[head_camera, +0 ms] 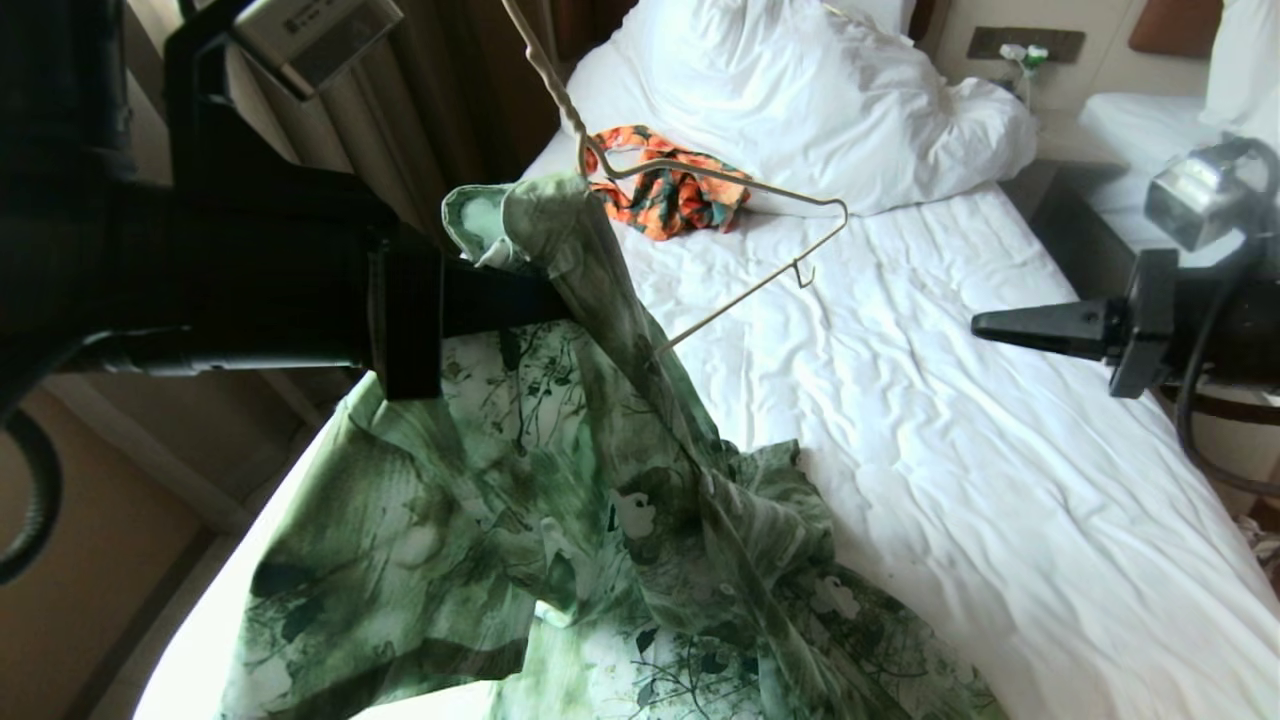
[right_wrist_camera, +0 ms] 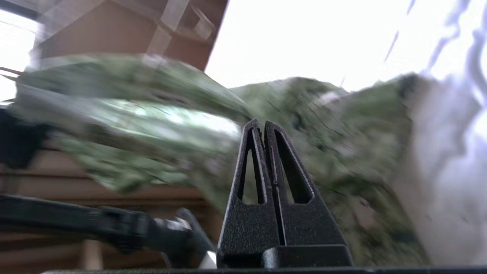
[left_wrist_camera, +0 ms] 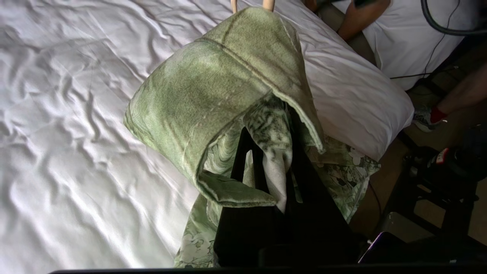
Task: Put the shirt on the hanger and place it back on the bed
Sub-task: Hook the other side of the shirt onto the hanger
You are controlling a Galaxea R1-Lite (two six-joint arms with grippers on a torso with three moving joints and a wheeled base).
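Head view: the shirt (head_camera: 600, 480) drapes one arm of the hanger (head_camera: 730, 190), held raised above the bed (head_camera: 1000, 480); the other arm is bare, so hanging looks about half done. Left wrist view: the left tool (left_wrist_camera: 266, 167) is clamped on the collar. Right wrist view: the right tool (right_wrist_camera: 265, 127) is pressed together, empty, apart from the shirt.

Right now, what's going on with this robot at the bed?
The left gripper is shut on the collar of the light green leaf-print shirt, holding it up over the white-sheeted bed. One shoulder is draped on the thin cream wire hanger; the other end is bare. The right gripper is shut, empty, off to the side.
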